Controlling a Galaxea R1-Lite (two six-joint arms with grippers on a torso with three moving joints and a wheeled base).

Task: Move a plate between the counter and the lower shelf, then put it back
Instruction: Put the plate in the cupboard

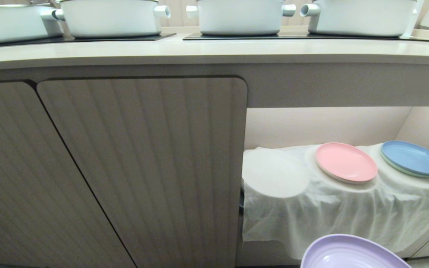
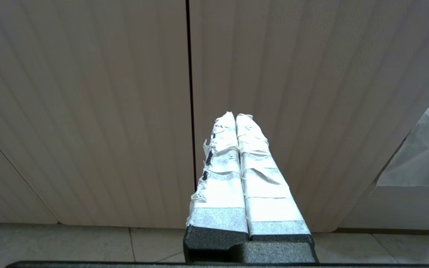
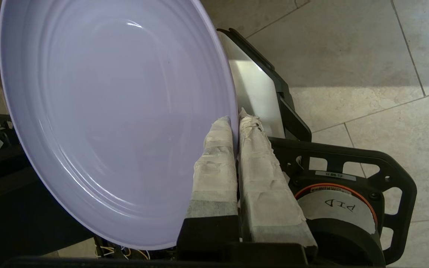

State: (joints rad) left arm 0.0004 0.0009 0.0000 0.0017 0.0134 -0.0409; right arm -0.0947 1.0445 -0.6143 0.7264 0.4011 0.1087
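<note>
The lilac plate pokes into the head view at the bottom right, in front of and below the lower shelf. In the right wrist view my right gripper is shut on the plate, pinching its rim between the taped fingers above the robot's base. The shelf's white cloth covers three mounds; the left mound is bare. The counter runs across the top. My left gripper is shut and empty, facing the cabinet doors.
A pink plate and a blue plate lie on the middle and right mounds. White pots stand on the black hob panels. Ribbed cabinet doors close off the left. Tiled floor lies below.
</note>
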